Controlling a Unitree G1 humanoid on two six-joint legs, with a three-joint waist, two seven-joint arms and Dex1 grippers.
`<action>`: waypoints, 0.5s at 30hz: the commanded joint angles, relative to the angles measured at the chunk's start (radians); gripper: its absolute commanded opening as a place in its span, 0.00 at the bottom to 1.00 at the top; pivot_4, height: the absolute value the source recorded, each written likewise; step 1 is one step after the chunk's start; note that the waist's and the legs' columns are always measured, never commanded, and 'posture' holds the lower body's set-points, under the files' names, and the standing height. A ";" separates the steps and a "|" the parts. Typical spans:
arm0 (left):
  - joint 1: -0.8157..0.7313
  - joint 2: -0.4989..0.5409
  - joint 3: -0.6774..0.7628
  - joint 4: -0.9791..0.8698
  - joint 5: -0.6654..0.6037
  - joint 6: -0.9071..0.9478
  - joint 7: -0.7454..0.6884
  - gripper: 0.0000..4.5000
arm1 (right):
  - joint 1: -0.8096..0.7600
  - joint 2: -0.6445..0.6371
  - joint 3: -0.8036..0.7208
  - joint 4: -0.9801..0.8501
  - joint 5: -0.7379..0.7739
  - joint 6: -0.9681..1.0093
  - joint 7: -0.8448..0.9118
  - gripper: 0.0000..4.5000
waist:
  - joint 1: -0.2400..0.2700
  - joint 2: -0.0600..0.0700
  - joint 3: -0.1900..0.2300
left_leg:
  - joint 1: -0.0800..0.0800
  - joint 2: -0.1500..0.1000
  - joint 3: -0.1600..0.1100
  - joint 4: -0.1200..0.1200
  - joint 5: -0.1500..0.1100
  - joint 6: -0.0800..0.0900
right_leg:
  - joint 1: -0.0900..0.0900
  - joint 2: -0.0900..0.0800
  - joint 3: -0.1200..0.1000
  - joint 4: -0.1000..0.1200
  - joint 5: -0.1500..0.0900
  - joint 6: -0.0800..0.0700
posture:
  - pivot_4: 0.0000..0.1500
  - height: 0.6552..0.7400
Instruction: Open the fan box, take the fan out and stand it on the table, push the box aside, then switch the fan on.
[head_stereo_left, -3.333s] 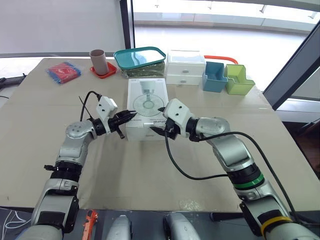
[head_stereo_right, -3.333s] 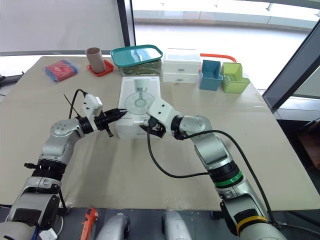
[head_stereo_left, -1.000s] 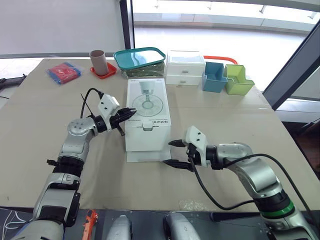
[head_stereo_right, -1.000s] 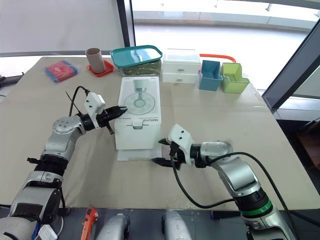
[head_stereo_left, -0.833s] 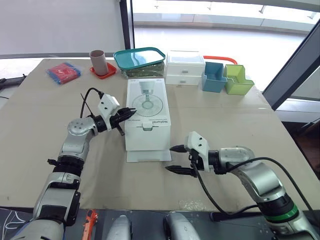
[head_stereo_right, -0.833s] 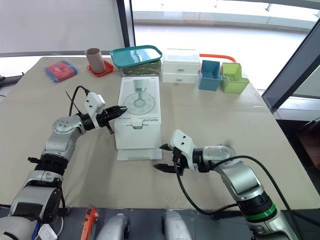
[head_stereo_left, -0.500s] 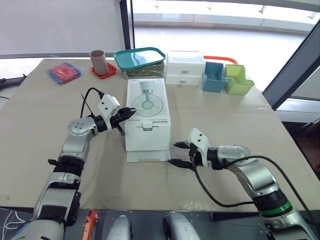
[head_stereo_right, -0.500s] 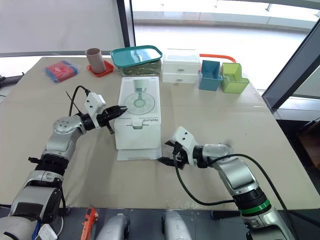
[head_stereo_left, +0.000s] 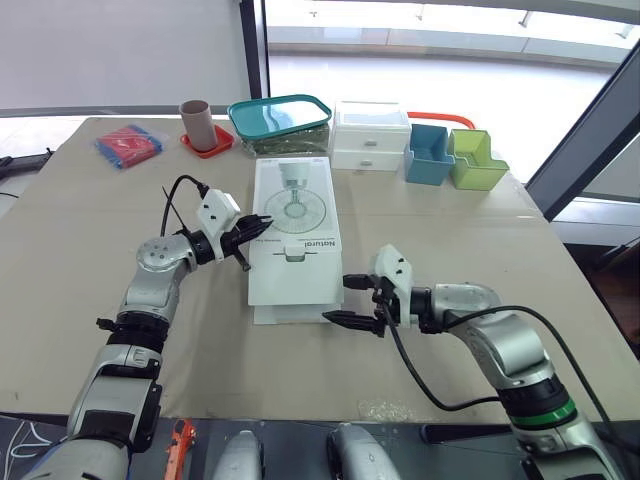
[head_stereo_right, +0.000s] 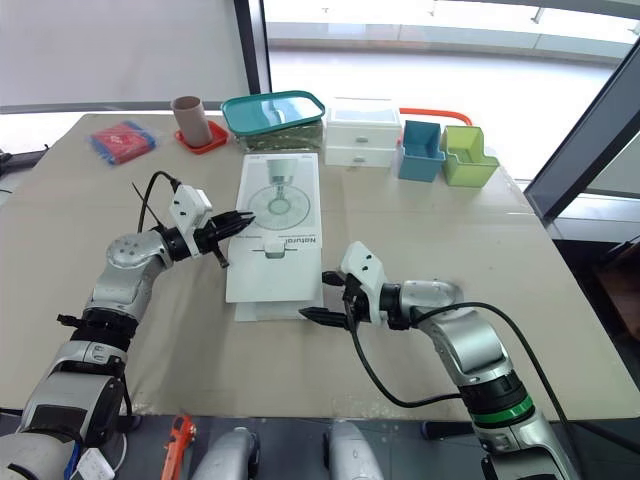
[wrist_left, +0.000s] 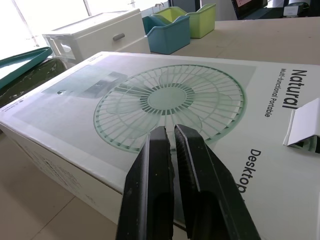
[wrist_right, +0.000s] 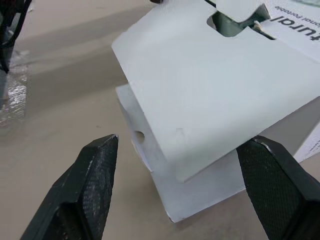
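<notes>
Table (head_stereo_left: 500, 230): fan box (head_stereo_left: 295, 215) is lying flat at centre, front flap (head_stereo_left: 295, 288) raised partway at 6 o'clock. Right gripper (head_stereo_left: 336, 298), spread wide, empty, at flap's 4 o'clock, should be hooking its edge. Left gripper (head_stereo_left: 258, 230), pinched together, empty, is pressing box's 9 o'clock edge.

The fan box (wrist_left: 225, 135) reads "Natural", "Multi-functional Portable" and "Desktop".

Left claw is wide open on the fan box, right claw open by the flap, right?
No: the left gripper is shut on the fan box, as the left wrist view shows. The right gripper is open by the flap.
</notes>
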 joint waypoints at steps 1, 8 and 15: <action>0.018 0.038 -0.013 0.033 0.022 0.020 -0.043 0.07 | 0.012 -0.014 -0.020 -0.054 0.037 0.003 0.021 0.83 | -0.001 0.000 0.000 | 0.000 0.000 0.000 0.000 0.000 0.000 | 0.000 0.000 0.000 0.000 0.000 0.000 | 1.00 1.00; 0.000 0.105 -0.003 0.037 -0.016 0.062 -0.177 0.07 | 0.011 0.007 -0.056 -0.075 0.122 0.027 0.024 0.83 | -0.007 0.000 0.000 | 0.001 0.001 0.000 0.000 0.000 0.000 | 0.000 0.002 0.000 0.000 0.000 0.000 | 1.00 1.00; -0.039 0.110 -0.012 0.083 -0.005 0.055 -0.233 0.07 | -0.011 0.037 -0.107 -0.082 0.210 0.067 0.005 0.83 | -0.006 0.000 0.000 | 0.000 0.001 0.000 0.000 0.000 0.000 | 0.000 0.002 0.000 0.000 0.000 0.000 | 1.00 1.00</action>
